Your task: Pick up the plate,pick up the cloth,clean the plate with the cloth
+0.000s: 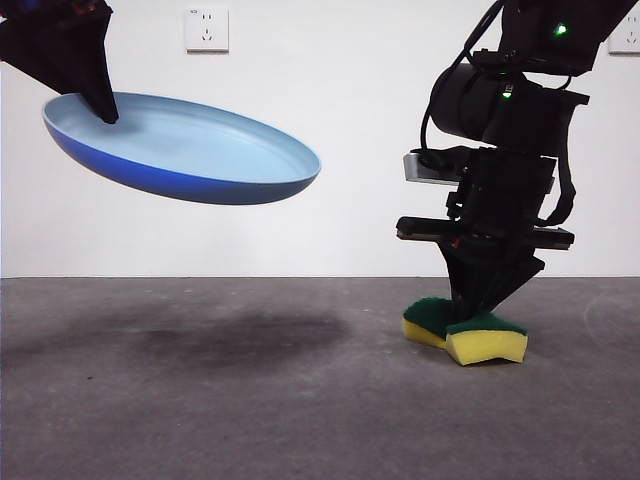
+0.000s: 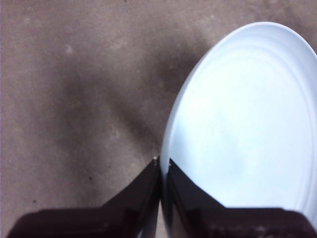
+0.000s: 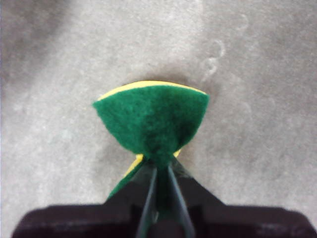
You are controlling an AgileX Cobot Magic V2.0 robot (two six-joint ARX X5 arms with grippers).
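The table (image 1: 200,420) is a grey, matte surface; a soft shadow lies on it beneath the raised plate.

The plate (image 1: 190,150) is a wide, shallow, light-blue plastic dish. It hangs well above the table, tilted, with its far edge lower than the gripped edge. The left gripper (image 2: 162,166) holds it by the rim only: its jaws are pressed together across the rim's thin edge. The plate is empty; no residue is visible on its inner face.

The right gripper (image 3: 159,163) stands low over the table. Its jaws pinch the sponge (image 1: 466,332) at its narrow waist, compressing the foam so that the green scouring layer fans out on either side. The sponge, yellow below and dark green above, appears to rest on or just above the table; contact cannot be confirmed.

Risks, as judged from this state:
- Rim grip: the plate is held at one edge point. Pressure from the sponge far from that point may lever the plate out of the jaws or rotate it.
- Sponge grip: soft foam may slide or twist in the jaws under scrubbing load.
- Approach: the two grippers are well apart; a misjudged approach may strike the rim.
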